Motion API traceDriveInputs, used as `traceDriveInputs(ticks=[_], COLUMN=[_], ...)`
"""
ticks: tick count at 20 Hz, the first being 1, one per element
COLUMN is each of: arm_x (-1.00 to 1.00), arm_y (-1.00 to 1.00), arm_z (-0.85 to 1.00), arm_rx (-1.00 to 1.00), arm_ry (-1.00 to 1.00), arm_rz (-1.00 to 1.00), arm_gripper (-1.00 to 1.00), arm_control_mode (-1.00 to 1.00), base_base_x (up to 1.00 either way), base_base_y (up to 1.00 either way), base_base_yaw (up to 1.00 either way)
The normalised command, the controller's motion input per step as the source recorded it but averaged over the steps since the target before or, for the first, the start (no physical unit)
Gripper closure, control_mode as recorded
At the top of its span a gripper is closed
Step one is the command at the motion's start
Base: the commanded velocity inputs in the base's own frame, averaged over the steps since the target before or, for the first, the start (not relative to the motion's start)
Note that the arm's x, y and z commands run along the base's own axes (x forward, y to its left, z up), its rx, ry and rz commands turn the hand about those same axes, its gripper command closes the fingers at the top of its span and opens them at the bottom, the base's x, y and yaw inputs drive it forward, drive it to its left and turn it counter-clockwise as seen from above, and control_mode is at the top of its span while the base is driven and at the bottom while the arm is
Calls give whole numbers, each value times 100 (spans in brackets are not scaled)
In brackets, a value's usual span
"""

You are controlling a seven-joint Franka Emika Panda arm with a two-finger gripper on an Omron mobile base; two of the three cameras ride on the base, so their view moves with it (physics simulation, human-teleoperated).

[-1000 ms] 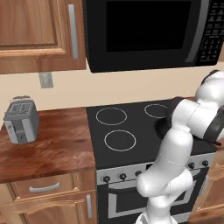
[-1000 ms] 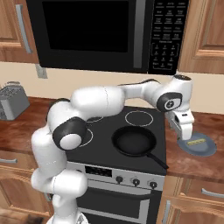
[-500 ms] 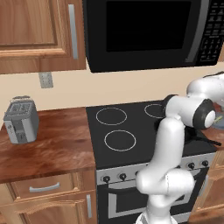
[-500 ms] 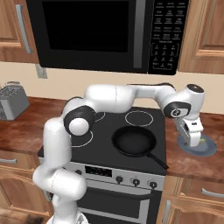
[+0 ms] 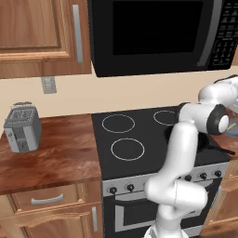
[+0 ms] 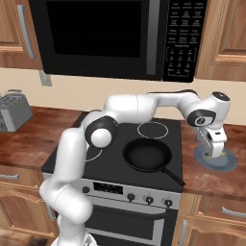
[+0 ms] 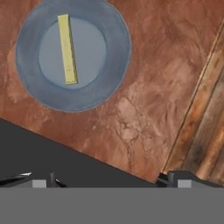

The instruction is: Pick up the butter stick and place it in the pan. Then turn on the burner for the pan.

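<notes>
Wood counter right of the stove: butter stick (image 7: 67,49) lies flat on the grey-blue plate (image 7: 113,83). Gripper (image 6: 214,153) spread wide, empty. You should pinch across its narrow sides mid-length; probably light, soft, slippery.

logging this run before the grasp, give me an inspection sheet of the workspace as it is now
surface: wooden counter either side of a black stove.
job's things: butter stick lies flat on a grey-blue plate on the counter right of the stove; pan sits on the stove's front right, with nothing in it, handle toward the front right.
clutter: toaster on the counter left of the stove.
grippers: gripper hangs over the plate, fingers apart, holding nothing.
cables: nothing seen.
surroundings: microwave above the stove, wooden cabinets, a row of knobs on the stove front, wall outlet.
</notes>
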Motion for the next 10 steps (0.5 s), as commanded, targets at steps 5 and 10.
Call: traceDriveInputs(ticks=[5,10], arm_x=[29,22], arm_y=[-2,-14], arm_z=[-40,-44], arm_rx=[0,0], arm_ry=[0,0], arm_rz=[0,0], arm_gripper=[-100,-100], arm_control_mode=[-100,-100], base_base_x=[0,0], base_base_y=[0,0], base_base_yaw=[0,0])
